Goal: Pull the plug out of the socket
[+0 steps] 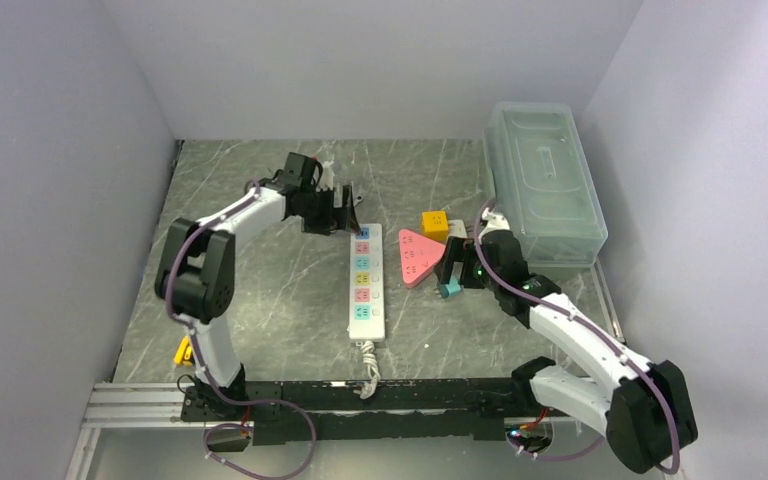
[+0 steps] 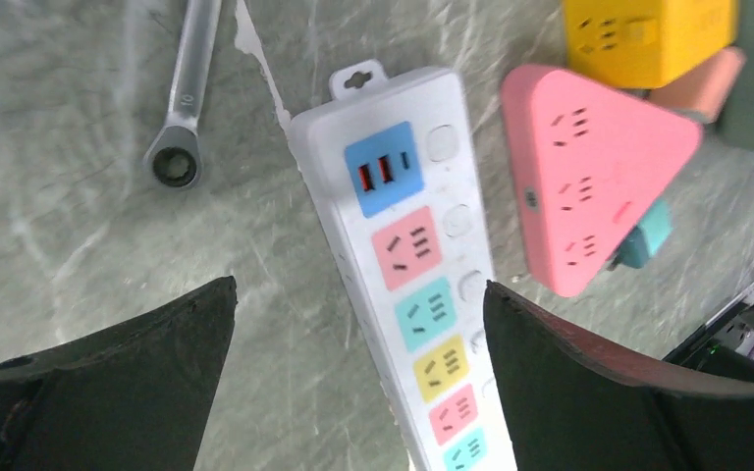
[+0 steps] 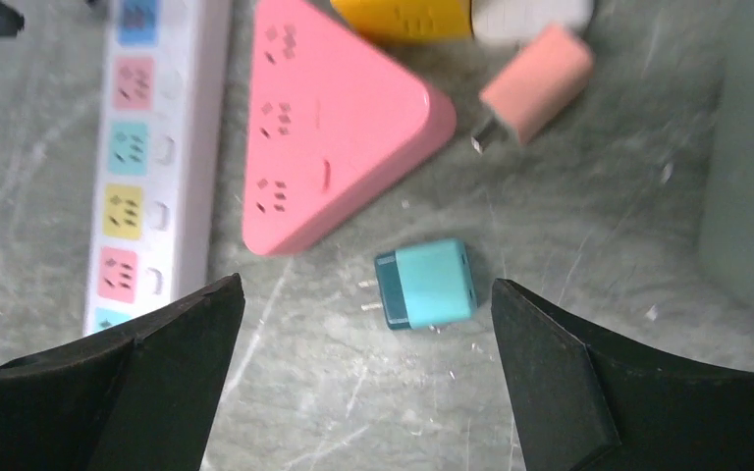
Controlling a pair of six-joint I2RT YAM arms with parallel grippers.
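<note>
The white power strip (image 1: 366, 285) lies lengthwise in the middle of the table, and its cord (image 1: 368, 368) runs toward the near edge. In the left wrist view (image 2: 422, 285) its blue, pink, teal and yellow faces hold nothing. A teal plug (image 3: 427, 285) lies loose on the table with its prongs bare, right of the strip, also visible from above (image 1: 450, 290). My left gripper (image 2: 360, 287) is open above the strip's far end (image 1: 345, 208). My right gripper (image 3: 365, 283) is open and empty just above the teal plug (image 1: 452, 265).
A pink triangular socket (image 1: 418, 257), a yellow cube socket (image 1: 434, 224) and a pink adapter (image 3: 535, 83) lie between the strip and a clear lidded bin (image 1: 543, 185) at the right. A wrench (image 2: 182, 108) lies beyond the strip's far end. A small yellow object (image 1: 182, 350) sits near the left base.
</note>
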